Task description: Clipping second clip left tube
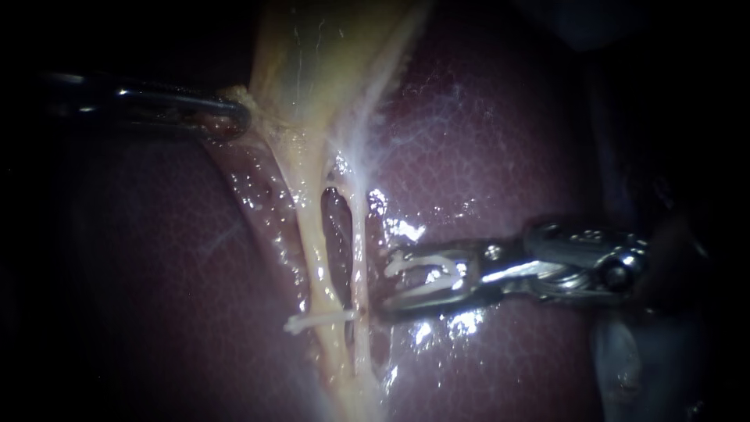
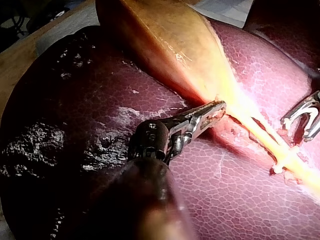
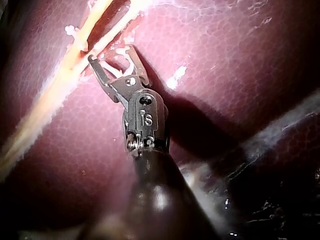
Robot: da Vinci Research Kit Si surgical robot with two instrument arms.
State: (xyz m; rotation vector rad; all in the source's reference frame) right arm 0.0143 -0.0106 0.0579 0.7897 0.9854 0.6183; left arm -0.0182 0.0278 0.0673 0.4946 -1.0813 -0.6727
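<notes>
Right instrument (image 1: 387,283), clip (image 1: 426,270) in jaws; left tube (image 1: 314,254) beyond right tube (image 1: 359,250).

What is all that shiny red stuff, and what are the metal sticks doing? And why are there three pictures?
This is a surgery robot working on a pig's liver, the dark red part. The yellowish bag is the gallbladder. One picture comes from a tiny camera close to the tissue. The other two come from cameras riding on each arm. The left instrument pinches the gallbladder's edge in its claw. The right instrument carries a fresh clip, like a tiny white peg, in its claw, just beside the right tube. A fitted clip already sits on the left tube.
</notes>
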